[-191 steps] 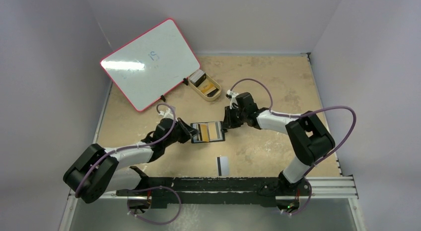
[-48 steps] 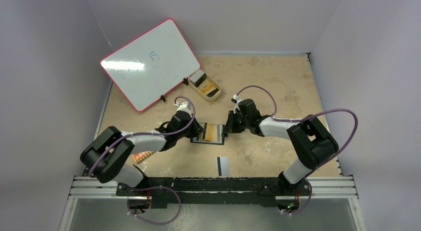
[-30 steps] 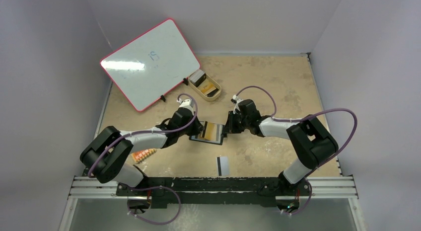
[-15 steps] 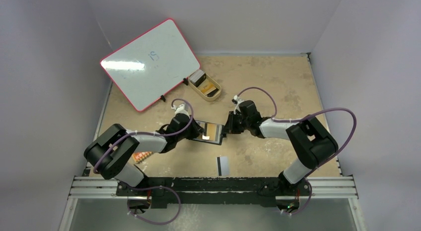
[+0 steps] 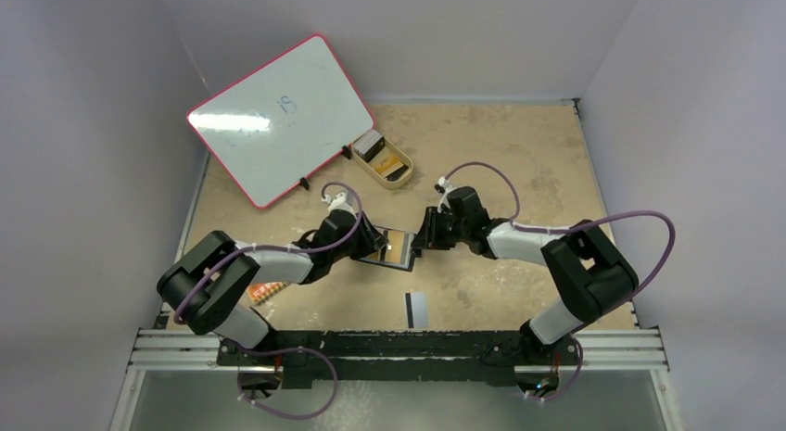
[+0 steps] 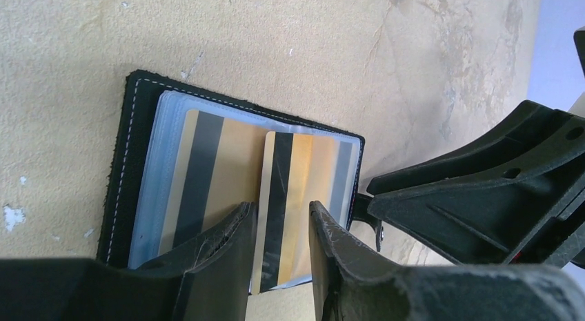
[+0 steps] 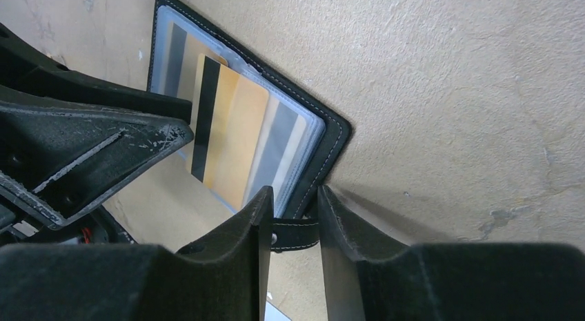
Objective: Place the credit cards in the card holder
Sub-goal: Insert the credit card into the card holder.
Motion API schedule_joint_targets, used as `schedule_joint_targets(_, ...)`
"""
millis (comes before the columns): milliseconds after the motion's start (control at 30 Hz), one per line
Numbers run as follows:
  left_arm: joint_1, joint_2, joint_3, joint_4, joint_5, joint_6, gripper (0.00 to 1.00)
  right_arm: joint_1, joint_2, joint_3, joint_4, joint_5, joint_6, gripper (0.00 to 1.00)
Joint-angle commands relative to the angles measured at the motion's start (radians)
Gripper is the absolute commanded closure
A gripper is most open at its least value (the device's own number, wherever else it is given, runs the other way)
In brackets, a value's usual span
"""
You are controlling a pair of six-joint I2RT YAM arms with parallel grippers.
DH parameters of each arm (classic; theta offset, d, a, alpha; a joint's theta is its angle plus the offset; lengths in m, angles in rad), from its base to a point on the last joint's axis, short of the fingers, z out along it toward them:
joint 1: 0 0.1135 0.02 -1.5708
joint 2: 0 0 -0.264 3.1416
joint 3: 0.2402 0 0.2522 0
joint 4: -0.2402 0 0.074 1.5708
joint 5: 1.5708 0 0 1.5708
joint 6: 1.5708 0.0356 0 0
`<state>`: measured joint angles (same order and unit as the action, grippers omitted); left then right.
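Note:
The card holder lies open mid-table, a black wallet with clear pockets. A gold credit card with a black stripe sits partly in a pocket, its near end sticking out. Another gold striped card lies deeper in the pockets. My left gripper is open, its jaws apart just above the protruding card end. My right gripper is open at the holder's right edge, with the snap tab lying across the gap between its fingers. A pale card with a black stripe lies alone near the front.
A tan tray holding more cards stands at the back, beside a red-framed whiteboard propped at the back left. A small orange board lies by the left arm. Both grippers face each other closely across the holder.
My left gripper has opened and let go of the gold card, which stays in the pocket. My right gripper's jaws have widened around the snap tab. The left arm moved slightly right and down.

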<state>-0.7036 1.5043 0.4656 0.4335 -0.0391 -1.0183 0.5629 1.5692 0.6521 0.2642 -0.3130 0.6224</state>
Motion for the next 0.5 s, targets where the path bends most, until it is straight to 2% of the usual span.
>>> schedule_joint_targets(0,-0.012,0.035,0.029,0.026,0.008,0.008,0.66,0.007,-0.024,-0.011,0.002,-0.018,0.048,0.66)
schedule_joint_targets(167,-0.022,0.059,0.045,0.028,0.016,0.015,0.65,0.007,-0.010,-0.040,0.020,-0.010,0.072,0.61)
schedule_joint_targets(467,-0.059,0.083,0.085,0.022,0.023,0.029,0.65,0.006,0.009,-0.045,0.072,-0.014,0.068,0.62)
